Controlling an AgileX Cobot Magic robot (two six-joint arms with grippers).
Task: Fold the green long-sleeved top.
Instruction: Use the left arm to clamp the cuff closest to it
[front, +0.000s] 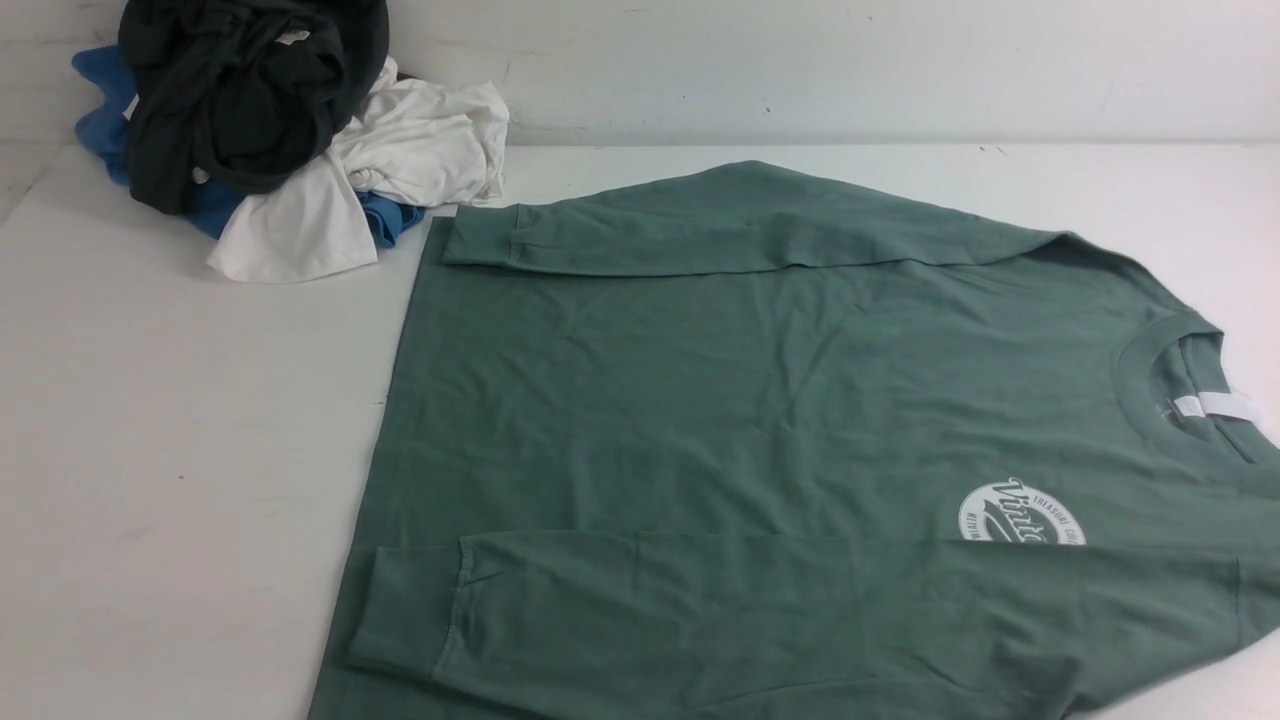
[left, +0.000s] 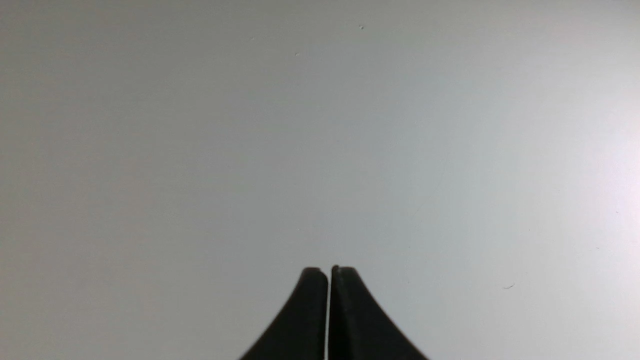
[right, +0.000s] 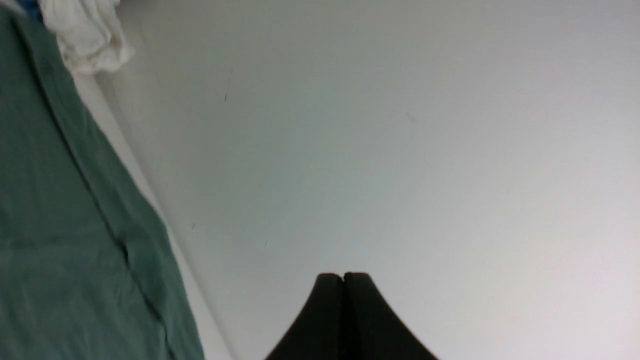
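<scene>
**White table bore a spread top and a heap of clothes**

The white table (front: 150, 450) had a matte, faintly scuffed surface. The green long-sleeved top (front: 750, 400) lay flat on it, logo side up. Its collar was to the right and its hem to the left, and both sleeves were folded in across the body. At the far left corner sat a heap. A white garment (front: 400, 150) and a blue garment (front: 100, 115) rested on the tabletop, with a dark garment (front: 240, 90) piled over them. The heap was just beside the top's far hem corner.
</scene>
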